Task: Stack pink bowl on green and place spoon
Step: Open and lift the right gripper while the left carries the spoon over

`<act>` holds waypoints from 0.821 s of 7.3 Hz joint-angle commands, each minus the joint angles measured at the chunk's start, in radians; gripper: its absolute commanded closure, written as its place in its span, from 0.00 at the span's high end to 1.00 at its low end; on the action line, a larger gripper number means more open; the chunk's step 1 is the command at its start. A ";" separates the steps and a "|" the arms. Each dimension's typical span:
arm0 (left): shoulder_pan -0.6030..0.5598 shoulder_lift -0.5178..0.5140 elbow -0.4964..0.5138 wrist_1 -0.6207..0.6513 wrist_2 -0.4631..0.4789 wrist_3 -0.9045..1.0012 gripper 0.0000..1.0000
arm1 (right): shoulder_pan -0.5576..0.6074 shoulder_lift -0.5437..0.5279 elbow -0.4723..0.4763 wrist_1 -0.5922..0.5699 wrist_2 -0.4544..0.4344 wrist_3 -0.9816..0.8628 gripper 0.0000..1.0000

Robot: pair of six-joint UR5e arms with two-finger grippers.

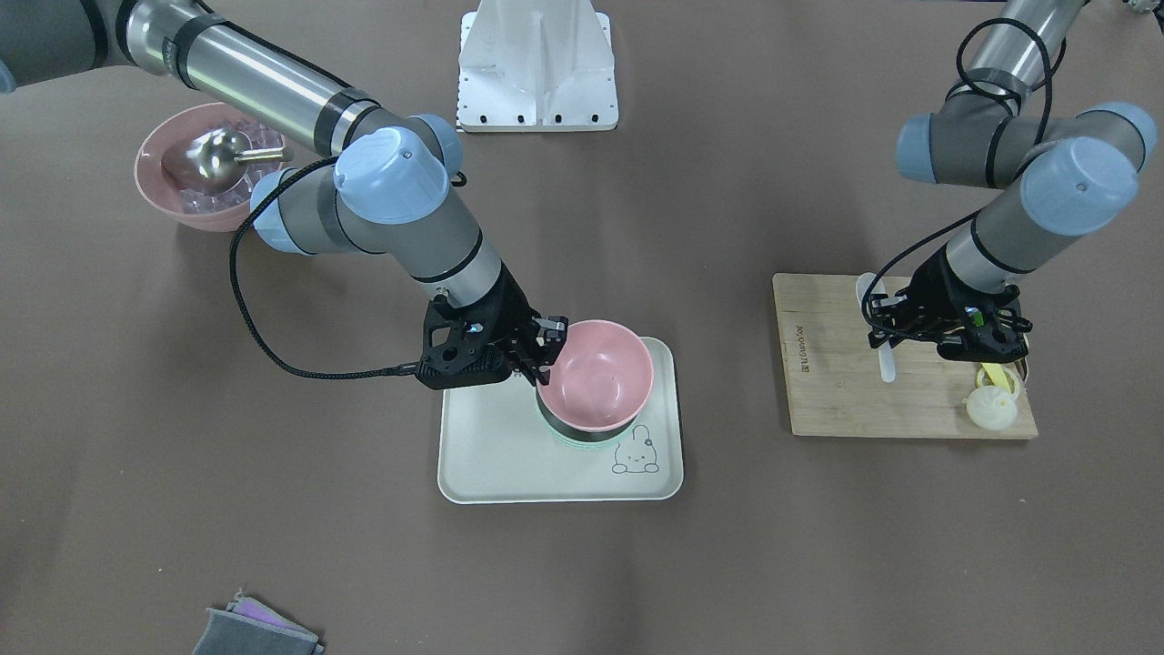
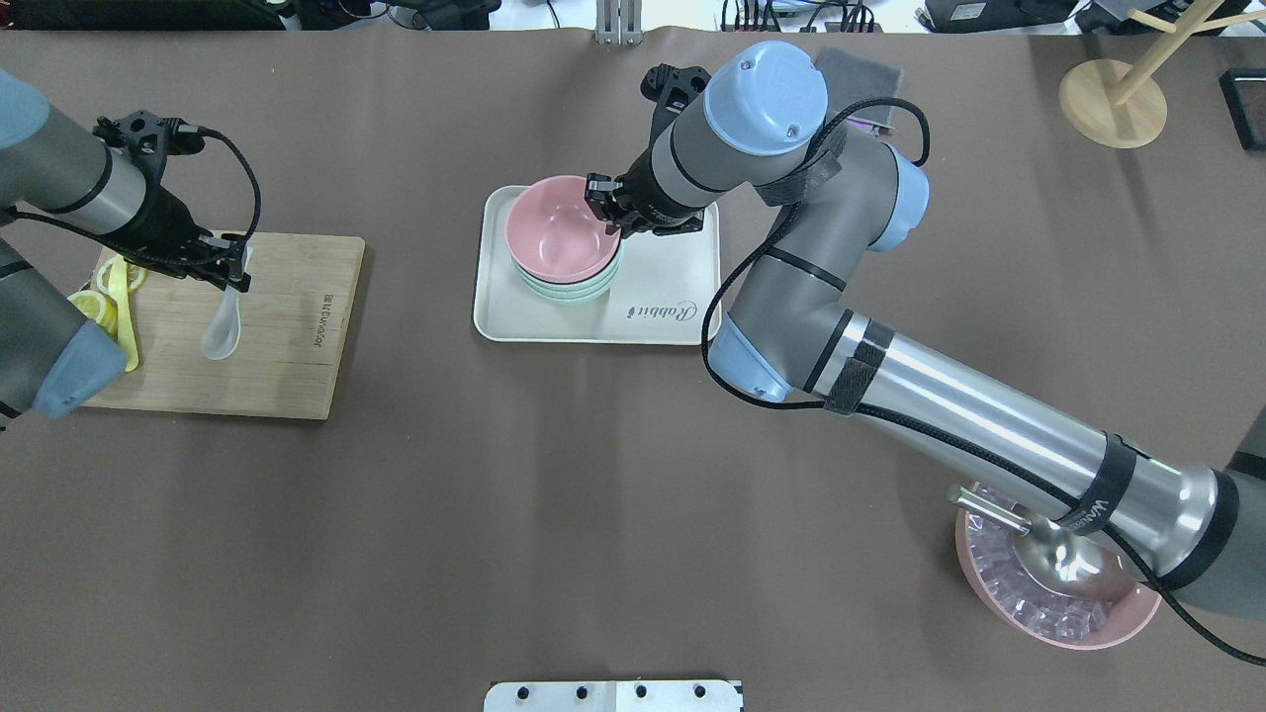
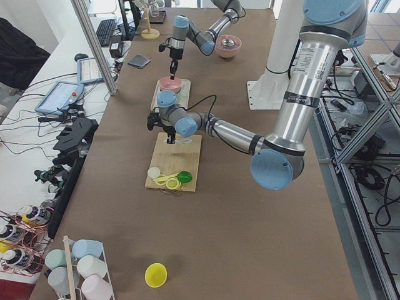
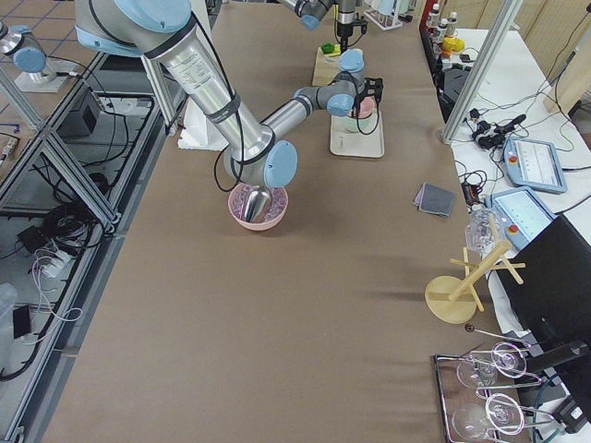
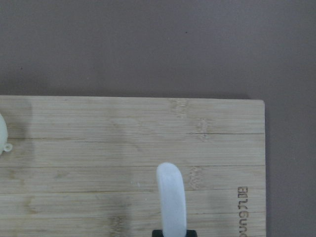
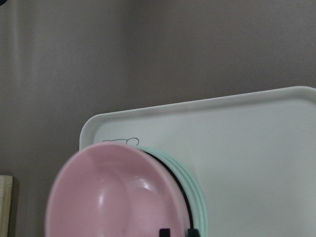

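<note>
spoon (image 2: 221,334) in left gripper (image 2: 235,281), pink bowl (image 2: 554,233) atop green (image 2: 565,294)

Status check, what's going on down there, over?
Right claw shut on pink bowl rim, bowl atop green bowl. Left claw shut on spoon at cutting board. Nothing between board and tray.

A cream tray (image 2: 534,318), a bamboo board (image 2: 287,336) bearing lemon slices (image 2: 94,305), a ridged bowl (image 1: 150,175) holding a metal scoop (image 1: 216,155).

Bright, even overhead light, soft shadows – the pink bowl (image 6: 116,195) blurs right beside the fingertips (image 6: 164,232).
</note>
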 commanded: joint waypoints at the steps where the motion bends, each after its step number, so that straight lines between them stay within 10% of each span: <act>1: 0.000 -0.004 0.002 0.003 0.000 0.000 0.00 | 0.002 -0.007 0.011 0.000 0.002 -0.010 1.00; 6: 0.005 -0.241 0.007 0.003 -0.009 -0.226 0.00 | 0.098 -0.088 0.097 -0.012 0.151 -0.022 1.00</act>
